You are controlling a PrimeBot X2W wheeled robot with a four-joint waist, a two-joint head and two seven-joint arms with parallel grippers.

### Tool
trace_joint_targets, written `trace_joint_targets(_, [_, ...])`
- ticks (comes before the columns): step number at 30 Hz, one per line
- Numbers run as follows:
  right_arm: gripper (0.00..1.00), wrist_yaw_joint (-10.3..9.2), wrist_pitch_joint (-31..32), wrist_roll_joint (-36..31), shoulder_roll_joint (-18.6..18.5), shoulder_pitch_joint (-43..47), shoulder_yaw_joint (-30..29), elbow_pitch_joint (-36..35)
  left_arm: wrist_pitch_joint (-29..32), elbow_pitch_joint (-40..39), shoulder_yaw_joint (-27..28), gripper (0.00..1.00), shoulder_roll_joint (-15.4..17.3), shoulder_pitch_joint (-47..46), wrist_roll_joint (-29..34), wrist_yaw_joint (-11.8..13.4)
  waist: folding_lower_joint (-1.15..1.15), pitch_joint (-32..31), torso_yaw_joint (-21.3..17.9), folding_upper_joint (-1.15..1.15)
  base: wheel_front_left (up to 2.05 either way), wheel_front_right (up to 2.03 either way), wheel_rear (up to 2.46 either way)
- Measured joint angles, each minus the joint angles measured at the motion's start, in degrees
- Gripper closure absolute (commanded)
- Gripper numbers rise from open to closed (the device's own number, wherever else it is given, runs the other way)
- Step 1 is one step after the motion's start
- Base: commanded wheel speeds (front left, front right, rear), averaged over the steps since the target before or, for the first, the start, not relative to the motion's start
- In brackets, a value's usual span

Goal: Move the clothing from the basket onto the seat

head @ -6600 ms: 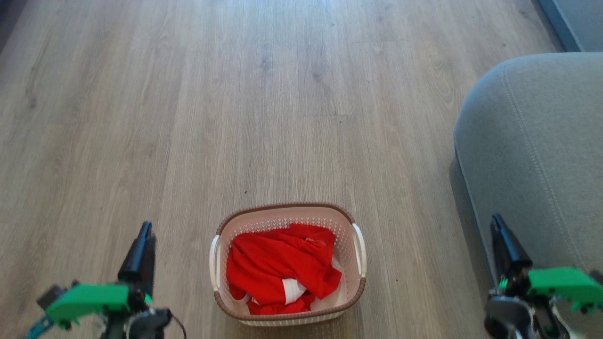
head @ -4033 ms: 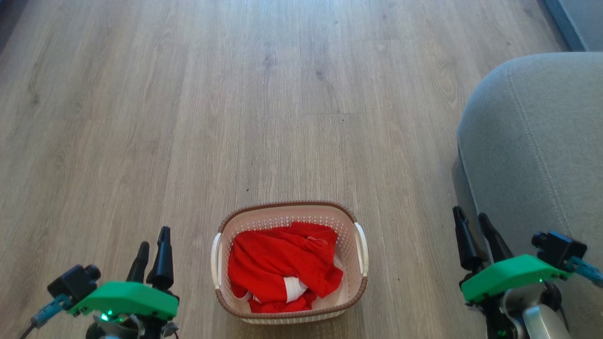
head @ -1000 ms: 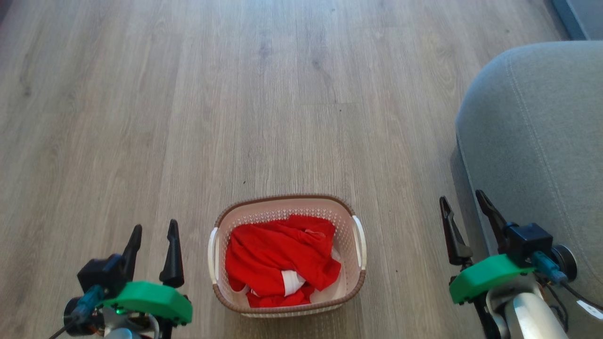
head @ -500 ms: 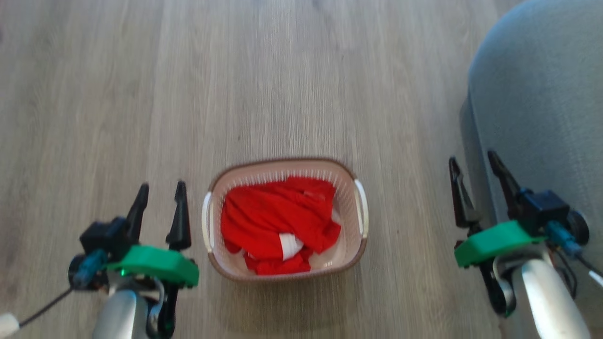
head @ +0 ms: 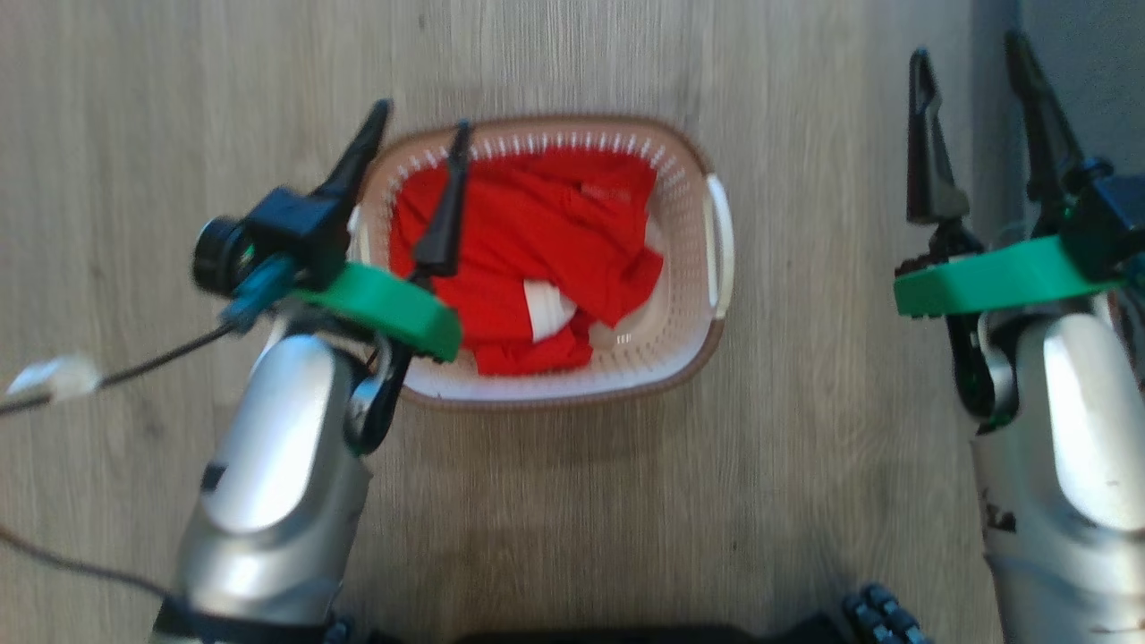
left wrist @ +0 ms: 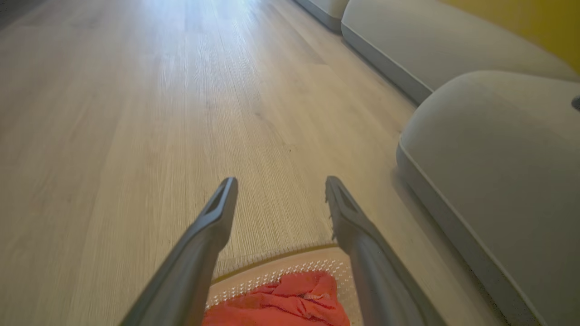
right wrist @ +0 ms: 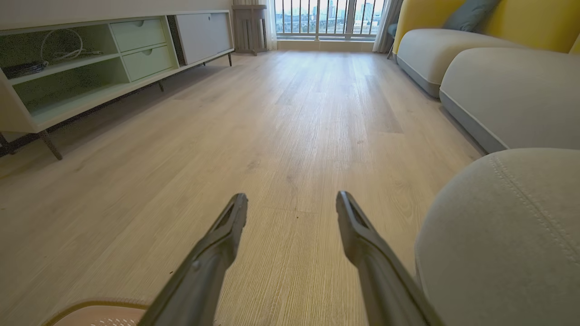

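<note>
As viewed from head, finds clothing (head: 528, 224) heaped in basket (head: 675, 304), long axis left-right, beneath spread left pincer (head: 424, 114); spread right pincer (head: 966, 45) well apart rightward.

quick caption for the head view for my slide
Left gripper, open, above the basket of red clothing; right gripper, open, beside the grey seat.

Access to the basket (head: 666, 313) is given from above; its hollow is largely taken up by the heaped clothing (head: 537, 224). The far left corner is overhung by the left hand (head: 422, 116), fingers spread. A strip of bare wooden floor (head: 805, 492) is seen between the basket and the right hand (head: 968, 46), fingers likewise apart. The right side is closed off by the seat (head: 1118, 89). Ahead the floor lies unobstructed; a low sideboard (right wrist: 90, 68) is set well apart.
</note>
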Motion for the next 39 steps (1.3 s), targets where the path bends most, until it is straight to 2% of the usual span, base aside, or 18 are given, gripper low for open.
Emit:
trace_joint_targets(3, [0.00,0.00,0.0,-0.2,0.0,-1.2,0.0,-0.2,-0.2,4.5,-2.1,0.00,0.0,-2.8,1.7,-0.5,0.00,3.0,0.0,0.00,0.00,0.00,0.00])
trace_joint_targets(6, [0.00,0.00,0.0,-0.3,0.0,-2.4,0.3,-0.4,-0.2,12.3,-5.3,0.00,-0.1,-6.1,2.8,-0.7,-0.01,6.7,-0.1,0.00,0.00,0.00,0.00])
trace_joint_targets(12, [0.00,0.00,0.0,-0.3,0.0,-5.1,1.0,-1.8,1.6,25.0,-9.6,0.00,-0.1,-15.1,2.8,-1.0,-0.02,11.8,-1.3,0.00,0.00,0.00,0.00])
trace_joint_targets(20, [0.00,0.00,0.0,0.2,0.1,-5.9,1.4,-3.4,7.4,38.3,-13.8,0.00,-0.2,-25.2,1.6,1.5,-0.02,16.1,-4.6,0.00,0.00,0.00,0.00])
trace_joint_targets(28, [0.00,0.00,-0.2,1.3,0.2,-5.9,2.0,-4.6,9.4,46.5,-15.4,0.00,-0.2,-30.5,0.2,3.5,-0.03,18.9,-7.2,0.00,0.00,0.00,0.00])
trace_joint_targets(39, [0.00,0.00,-0.2,4.0,0.4,-5.7,2.5,-7.9,12.4,53.3,-16.6,0.00,0.1,-36.9,0.2,4.5,-0.03,24.7,-9.6,0.00,0.00,0.00,0.00])
